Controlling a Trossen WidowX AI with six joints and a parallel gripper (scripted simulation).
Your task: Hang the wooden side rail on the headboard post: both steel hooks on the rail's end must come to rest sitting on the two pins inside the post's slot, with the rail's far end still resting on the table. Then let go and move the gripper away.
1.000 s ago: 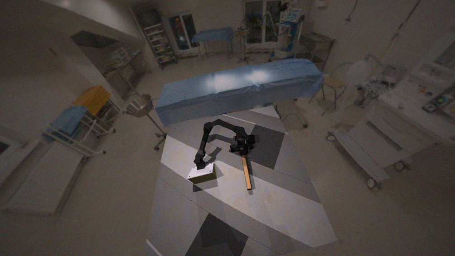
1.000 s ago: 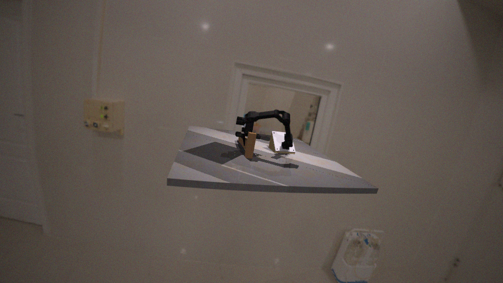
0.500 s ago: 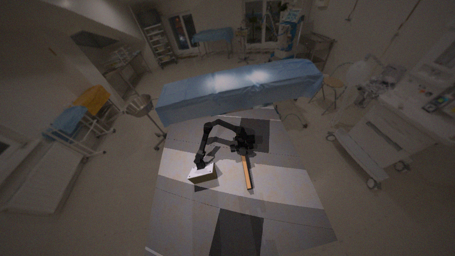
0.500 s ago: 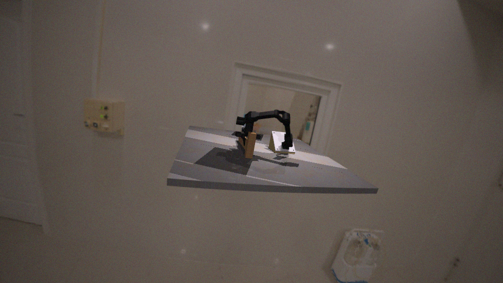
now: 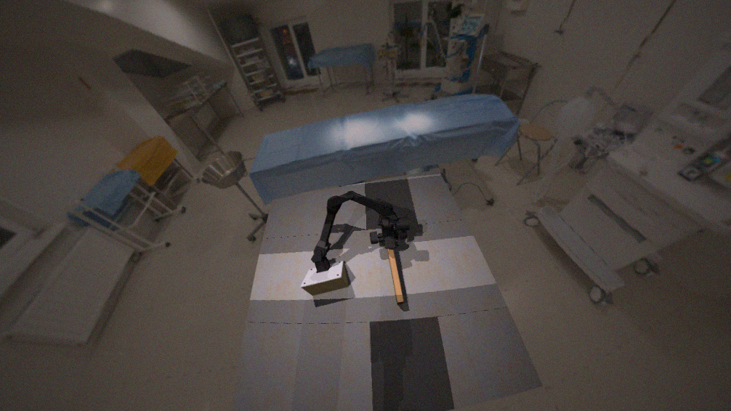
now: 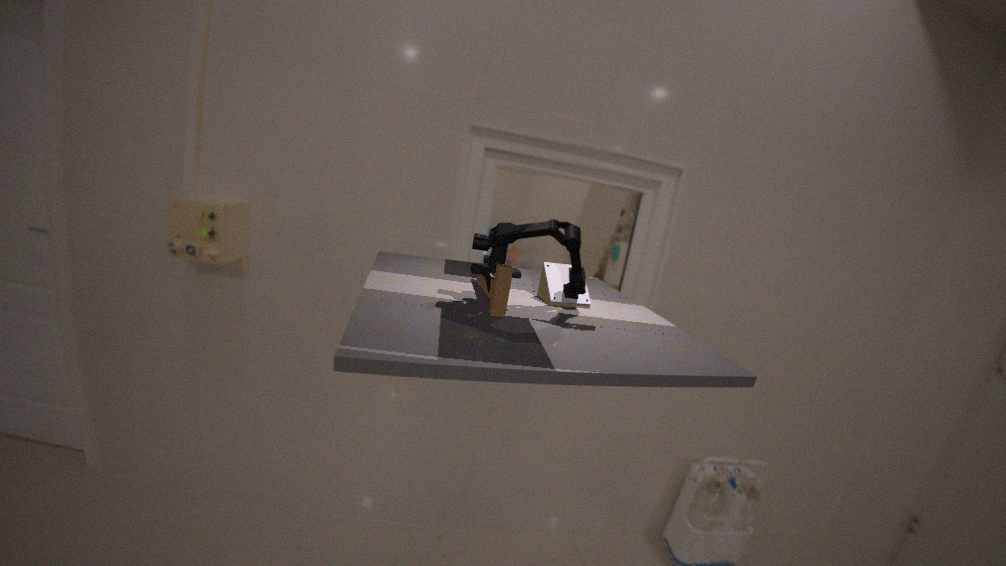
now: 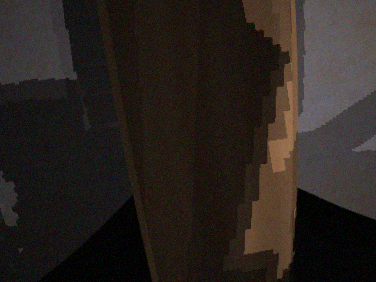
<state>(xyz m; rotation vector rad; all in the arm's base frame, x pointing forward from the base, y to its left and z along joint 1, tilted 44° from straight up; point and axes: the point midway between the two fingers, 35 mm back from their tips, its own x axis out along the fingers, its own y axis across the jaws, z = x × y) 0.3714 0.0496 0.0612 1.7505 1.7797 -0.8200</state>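
The wooden side rail runs from under the arm toward the front of the top view, its far end low at the table top. My gripper is shut on the rail near its other end; the rail fills the middle of the wrist view between black finger shapes. The upright wooden headboard post stands right in front of the gripper in the exterior view; in the top view the arm hides it. The hooks, slot and pins are hidden, so I cannot tell whether the hooks sit on the pins.
The arm's base stands on a white-topped block to the left of the rail in the top view. The arm arches from it over to the rail. The table carries dark and light shadow bands. A blue-draped bed stands behind the table.
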